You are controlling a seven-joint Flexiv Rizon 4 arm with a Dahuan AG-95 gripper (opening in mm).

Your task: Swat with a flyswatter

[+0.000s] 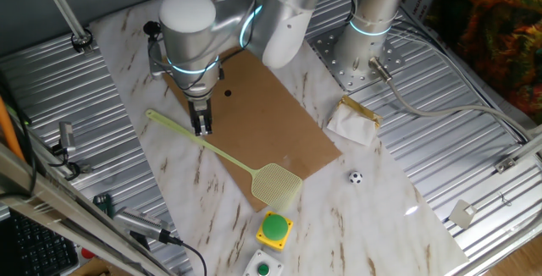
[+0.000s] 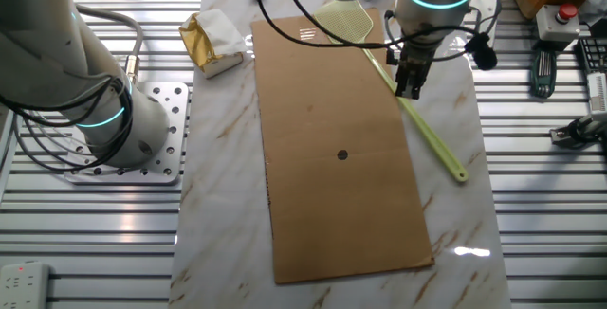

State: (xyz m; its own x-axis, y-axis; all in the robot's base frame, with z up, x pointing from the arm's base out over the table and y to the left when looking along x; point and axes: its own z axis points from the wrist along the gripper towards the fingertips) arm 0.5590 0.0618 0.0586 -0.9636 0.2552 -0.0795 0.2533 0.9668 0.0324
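Observation:
The pale yellow-green flyswatter (image 1: 222,152) lies flat. Its mesh head (image 1: 278,183) rests by the near corner of the brown board (image 1: 271,124), and its thin handle runs off to the left over the marble. In the other fixed view the flyswatter (image 2: 432,134) runs along the board's right edge, head (image 2: 343,20) at the far end. My gripper (image 1: 202,129) points straight down with its fingertips right at the middle of the handle, as the other view (image 2: 409,91) also shows. The fingers stand close together. I cannot tell whether they clamp the handle.
A round green button on a yellow base (image 1: 275,228) sits just in front of the swatter head. A small black-and-white ball (image 1: 356,177) and a gold-and-white packet (image 1: 356,120) lie to the right of the board. The robot base (image 2: 104,119) stands on a metal plate. Tools (image 2: 542,63) lie at the table's edge.

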